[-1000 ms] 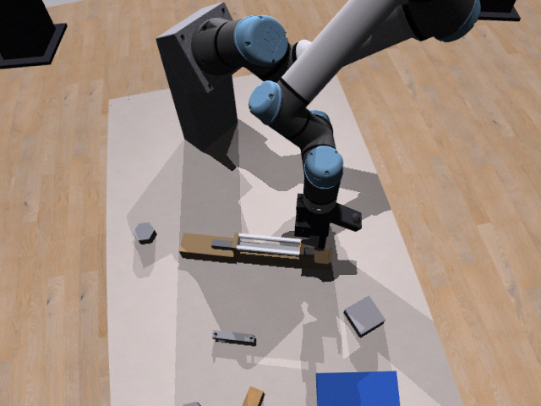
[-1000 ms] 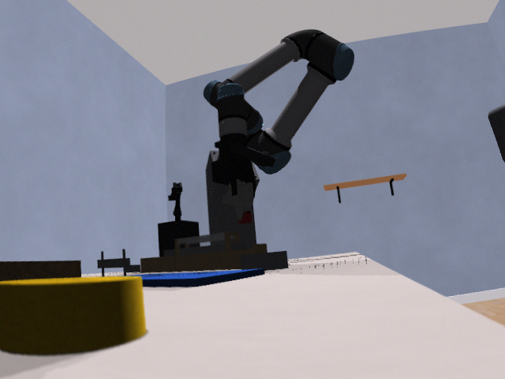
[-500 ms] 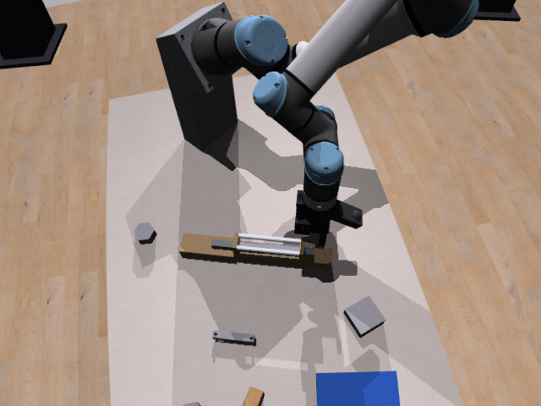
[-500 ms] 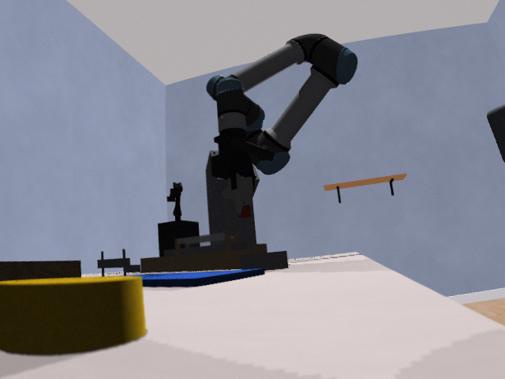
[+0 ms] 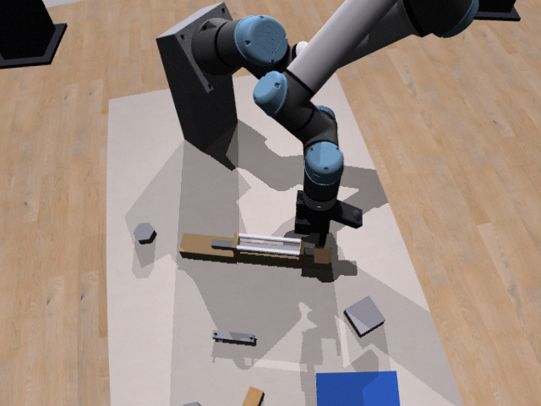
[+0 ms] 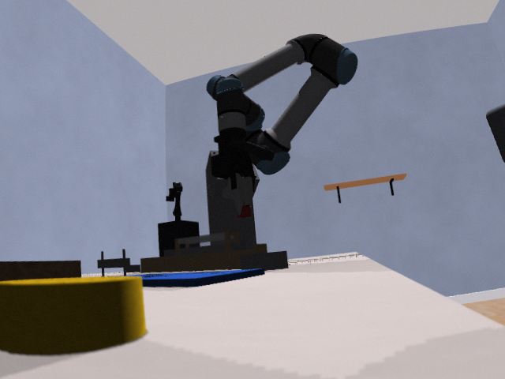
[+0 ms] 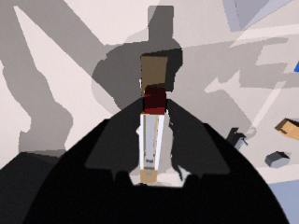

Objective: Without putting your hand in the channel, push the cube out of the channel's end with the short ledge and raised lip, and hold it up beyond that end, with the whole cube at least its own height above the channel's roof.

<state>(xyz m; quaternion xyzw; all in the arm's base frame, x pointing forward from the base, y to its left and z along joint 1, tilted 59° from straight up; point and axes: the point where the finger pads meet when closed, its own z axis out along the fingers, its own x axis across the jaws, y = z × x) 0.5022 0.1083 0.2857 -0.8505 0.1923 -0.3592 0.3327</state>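
Observation:
The channel (image 5: 255, 249) is a tan base with a clear roofed middle part, lying across the mat. Its short ledge with the raised lip (image 5: 322, 255) is at the right end. A grey stick (image 5: 222, 244) lies on the long left ledge. My gripper (image 5: 320, 242) points down over the right end. In the wrist view the gripper (image 7: 154, 107) is shut on the red cube (image 7: 154, 99), with the channel's roof (image 7: 151, 142) and ledge below. In the exterior view the cube (image 6: 245, 211) hangs clear above the channel (image 6: 207, 245).
On the mat lie a grey hexagon block (image 5: 144, 232), a flat grey bar (image 5: 233, 337), a grey square plate (image 5: 363, 315), a blue pad (image 5: 357, 387) and a small wooden block (image 5: 253, 397). The arm's dark pedestal (image 5: 199, 83) stands behind. A yellow cylinder (image 6: 69, 312) sits close to the exterior camera.

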